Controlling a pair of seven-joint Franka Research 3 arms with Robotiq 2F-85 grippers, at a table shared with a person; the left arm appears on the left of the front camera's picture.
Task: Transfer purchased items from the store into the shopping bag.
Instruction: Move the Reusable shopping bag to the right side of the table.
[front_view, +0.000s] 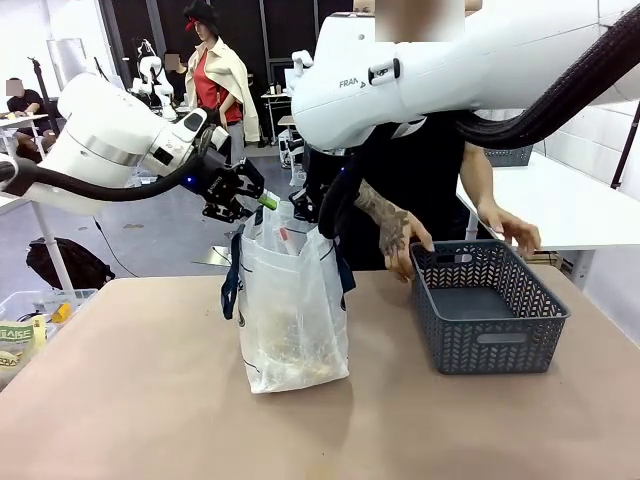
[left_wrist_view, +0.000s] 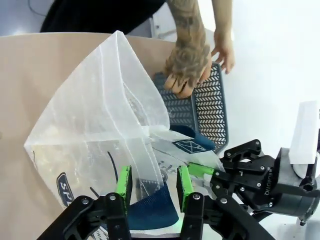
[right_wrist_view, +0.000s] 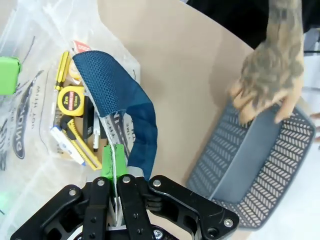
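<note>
The shopping bag (front_view: 292, 320) stands upright mid-table, translucent white with navy handles. My left gripper (front_view: 262, 198) hovers at its top left rim. In the left wrist view that gripper (left_wrist_view: 154, 176) is open, loose bag film and a navy handle (left_wrist_view: 150, 212) between its green pads. My right gripper (right_wrist_view: 116, 162) is shut on the bag's rim beside the arching navy strap (right_wrist_view: 127, 107). Purchased items lie in the bag: a yellow tape measure (right_wrist_view: 70, 98), a yellow utility knife (right_wrist_view: 80, 144), yellow screwdrivers (right_wrist_view: 62, 62). The store (front_view: 490, 312), a dark grey lattice basket, sits to the right with nothing visible inside.
A person stands at the far side with both hands (front_view: 405, 240) on the basket's far rim. A clear bin (front_view: 30, 320) with packets sits at the table's left edge. A white table (front_view: 570, 200) stands behind on the right.
</note>
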